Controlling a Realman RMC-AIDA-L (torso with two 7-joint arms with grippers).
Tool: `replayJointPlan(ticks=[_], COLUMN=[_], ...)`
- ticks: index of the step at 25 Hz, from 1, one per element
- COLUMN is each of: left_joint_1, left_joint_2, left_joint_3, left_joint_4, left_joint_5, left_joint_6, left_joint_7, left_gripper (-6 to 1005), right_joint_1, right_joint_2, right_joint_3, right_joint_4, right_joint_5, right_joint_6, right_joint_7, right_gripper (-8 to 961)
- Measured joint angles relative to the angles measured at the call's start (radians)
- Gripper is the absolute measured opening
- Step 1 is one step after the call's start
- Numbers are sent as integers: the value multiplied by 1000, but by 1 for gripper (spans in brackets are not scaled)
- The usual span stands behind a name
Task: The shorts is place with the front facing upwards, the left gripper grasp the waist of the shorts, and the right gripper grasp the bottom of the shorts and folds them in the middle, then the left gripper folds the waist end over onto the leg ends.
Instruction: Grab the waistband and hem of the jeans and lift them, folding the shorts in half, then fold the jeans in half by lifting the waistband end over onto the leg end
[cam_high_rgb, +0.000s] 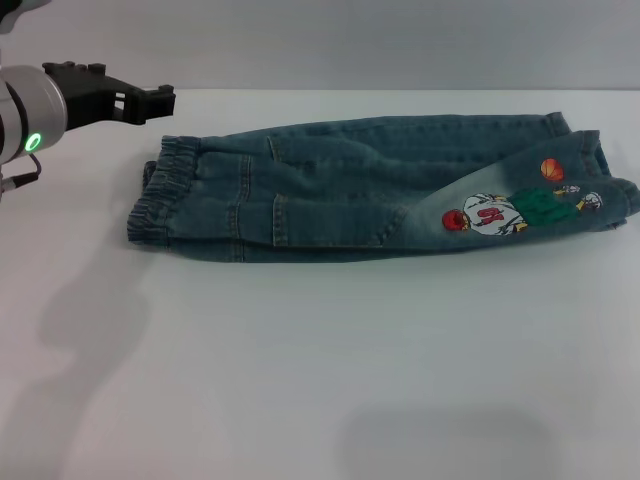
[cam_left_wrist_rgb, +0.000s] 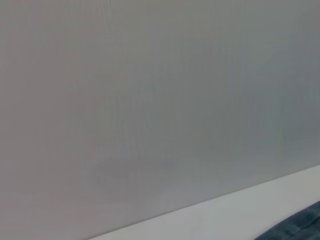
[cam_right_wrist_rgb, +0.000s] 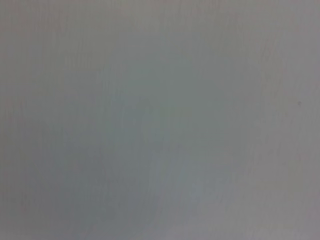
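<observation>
Nearest me on my feed, the white surface (cam_high_rgb: 300, 380) runs bare across the front of the head view, carrying only soft shadows. Next item back: the shorts (cam_high_rgb: 380, 190), blue denim, lying lengthwise across the middle of the surface and already doubled along their length, one leg stacked on the other, which I judge to mean the first fold is done. The waist (cam_high_rgb: 160, 200), a gathered elastic band, sits at my left end; the leg ends (cam_high_rgb: 610, 195) sit at my right end, with the cartoon patch (cam_high_rgb: 500, 212) facing up just short of them. That layout puts the waistband on the side of the arm meant to carry it over. Farther back, at the far left: the left hand (cam_high_rgb: 160, 100), black, on its green-ringed arm, raised above the surface just beyond the waist corner and not touching cloth; I cannot tell whether its fingers are apart or together. I read it as positioned to come down on the waistband for the second fold, waist over hems. Its wrist view shows mostly blank wall, a strip of surface and a sliver of denim at one corner. The right hand is not in view; its wrist camera shows only a plain grey field.
</observation>
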Motion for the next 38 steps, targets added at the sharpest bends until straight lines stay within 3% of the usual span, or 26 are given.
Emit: replayJointPlan(ticks=[4,9,18,24,28,34,38], left_joint_1=[0,-5,0,1,2,-57,-68], left_joint_2=[0,0,0,0,0,3,3], left_joint_3=[1,-7,-22,-39,-36,-63,-66], left_joint_4=[2,14,36,48,49,101,106], left_joint_5=[0,0,0,0,0,-63,-68], left_joint_6=[5,38,81,117,121,269,302], left_joint_7=[0,0,-1,-1,-1,5,7], left_gripper=[697,851,842,834,829,822,817], right_joint_1=[-1,-3,-27,8,22,41,51], right_joint_2=[1,0,2,1,-1,-2,-2], right_joint_3=[-11,-66,-238,-321,-375,-433,-439], right_joint_4=[-18,-55,-182,-298,-383,-501,-530], right_joint_5=[0,2,9,11,11,11,11], right_joint_6=[-27,-92,-398,-530,-647,-831,-860], right_joint_7=[0,-2,35,45,63,78,79], right_gripper=[842,843,842,725,530,235,123])
